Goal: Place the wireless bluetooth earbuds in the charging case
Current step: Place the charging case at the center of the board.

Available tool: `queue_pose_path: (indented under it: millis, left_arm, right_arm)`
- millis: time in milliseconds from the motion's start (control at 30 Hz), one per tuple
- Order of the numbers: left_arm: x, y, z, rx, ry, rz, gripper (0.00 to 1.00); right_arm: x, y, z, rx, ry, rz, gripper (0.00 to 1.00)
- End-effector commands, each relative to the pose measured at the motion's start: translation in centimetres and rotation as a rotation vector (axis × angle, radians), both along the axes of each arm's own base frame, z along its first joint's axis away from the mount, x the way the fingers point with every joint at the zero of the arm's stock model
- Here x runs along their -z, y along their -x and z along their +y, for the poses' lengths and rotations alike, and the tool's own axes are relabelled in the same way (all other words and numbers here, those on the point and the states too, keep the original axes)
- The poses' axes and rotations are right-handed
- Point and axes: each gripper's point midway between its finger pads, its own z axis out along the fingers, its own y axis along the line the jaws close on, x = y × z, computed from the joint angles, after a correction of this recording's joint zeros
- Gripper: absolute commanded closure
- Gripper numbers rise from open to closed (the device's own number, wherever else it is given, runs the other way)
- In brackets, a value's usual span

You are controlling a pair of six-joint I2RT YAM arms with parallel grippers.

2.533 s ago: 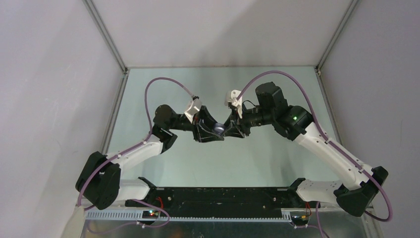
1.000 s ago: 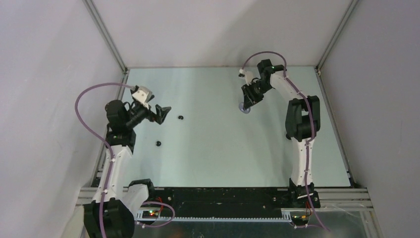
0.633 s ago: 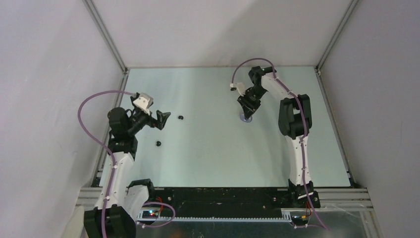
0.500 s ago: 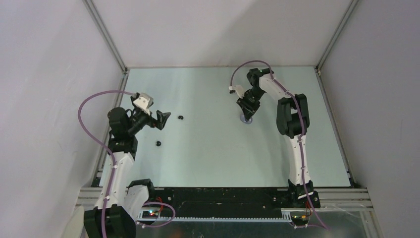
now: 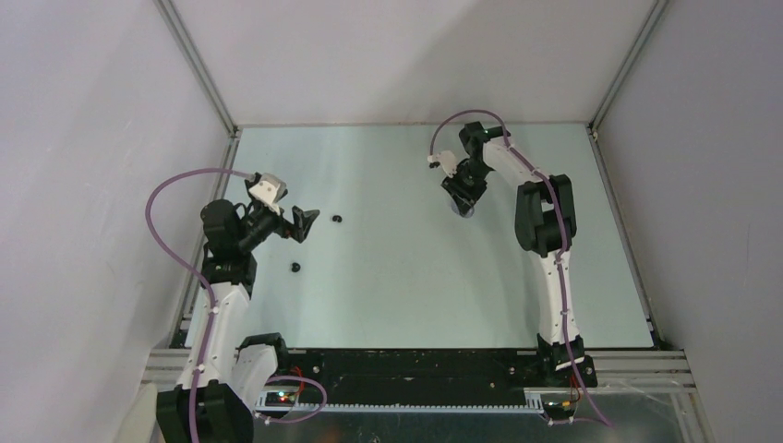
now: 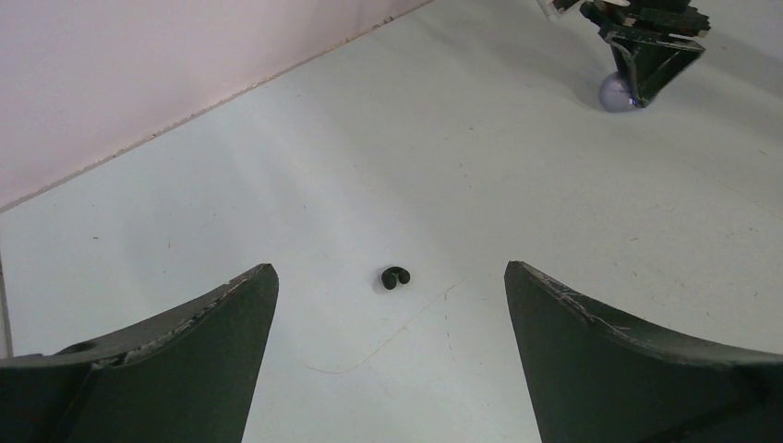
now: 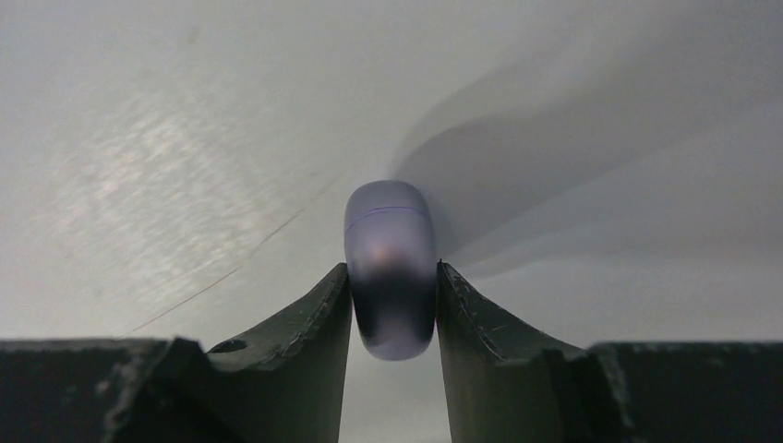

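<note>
L arm stands at the L edge of the worktop, wrist turned toward the R. L jaws are spread as wide as they go and hold nothing. In the L wrist view, both fingers sit well apart at the bottom corners, w/ bare worktop between them.

1 black earbud lies on the worktop just nearer the bases than the L jaws, not touching them. A 2nd black earbud lies just R of the fingertips. In the L wrist view it's a small curled shape ahead of the jaws, roughly centred in the gap and apart from both fingers.

Mid worktop: pale green surface w/ a few fine scratches.

R side: R arm reaches up and over toward the far half of the worktop, jaws pointing down. R jaws are partly closed on the pale purple charging case. It's pinched edge-on, both fingers pressing its 2 sides, lid seam visible near its far end. From above, the case pokes out below the fingertips. Can't tell if it touches the worktop. No purple earbuds can be made out.
</note>
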Motion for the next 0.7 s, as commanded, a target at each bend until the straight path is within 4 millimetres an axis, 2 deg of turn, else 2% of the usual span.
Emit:
queue_pose_path:
  millis: [0,133,333,667]
  left_arm:
    - [-0.6,0.0,0.0,0.015,-0.017,-0.041,0.01]
    - [-0.6,0.0,-0.1,0.019,-0.015,-0.039,0.01]
    - [-0.5,0.0,-0.1,0.024,-0.013,-0.038,0.01]
    - [-0.5,0.1,-0.2,0.028,-0.011,-0.036,0.01]
  right_arm:
    - [-0.8,-5.1,-1.2,0.062,0.076,-0.203,0.57]
    - [-1.4,-6.3,-1.6,0.102,0.090,-0.254,0.55]
    - [-2.3,-6.8,-1.6,0.123,0.078,-0.277,0.52]
    - [-5.7,-7.6,-1.9,0.154,0.055,-0.358,0.47]
